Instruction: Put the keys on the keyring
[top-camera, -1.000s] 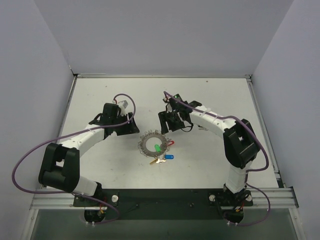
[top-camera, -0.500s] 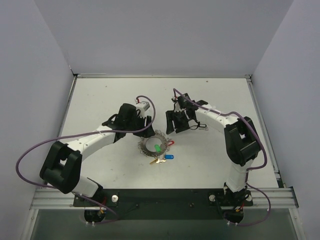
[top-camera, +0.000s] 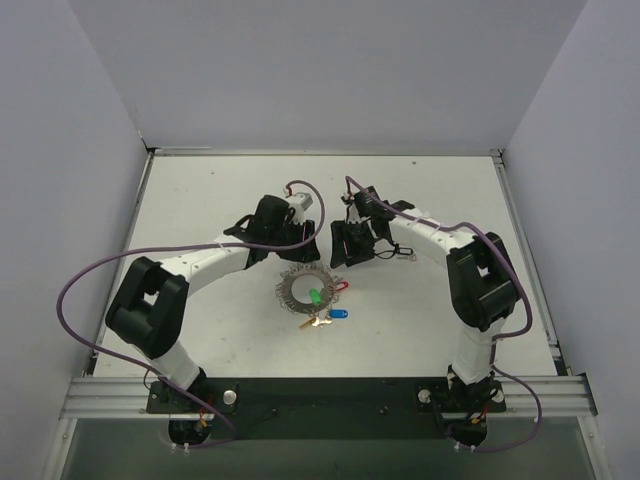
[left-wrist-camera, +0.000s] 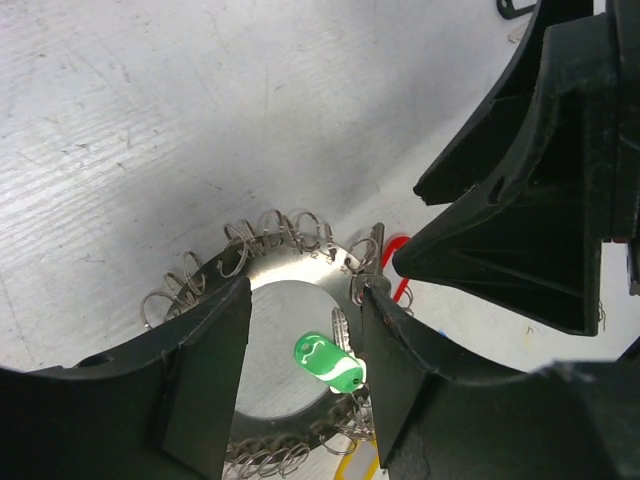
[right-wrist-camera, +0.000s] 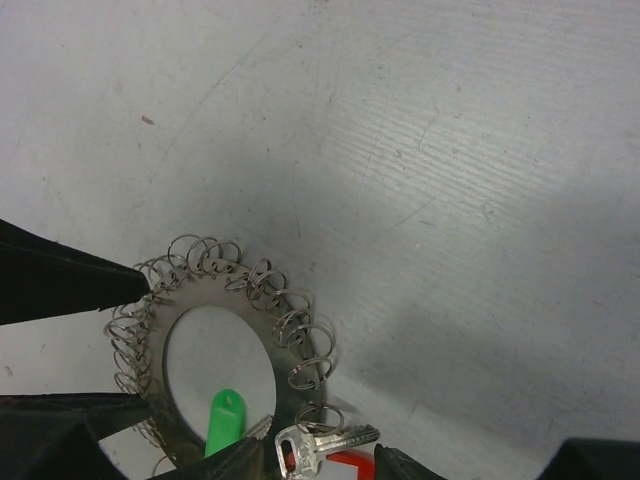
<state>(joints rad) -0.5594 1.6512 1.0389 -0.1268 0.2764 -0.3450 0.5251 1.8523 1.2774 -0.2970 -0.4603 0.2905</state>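
The keyring lies flat mid-table, a silvery plate with small wire loops round its rim. A green key lies in its hole. A red key, a blue key and a yellow key sit at its right and near edge. A bare silver key rests by a loop. My left gripper is open just above the ring, with the green key on the table beyond its fingers. My right gripper is open over the silver and red keys.
A small black clip-like piece lies on the table right of the right gripper. Both grippers crowd the ring's far side, the right one's black body close to the left one's fingers. Purple cables loop over both arms.
My left arm has swung right and brought its gripper to the ring's far edge. The right gripper stayed almost in place. Both pairs of jaws have narrowed.
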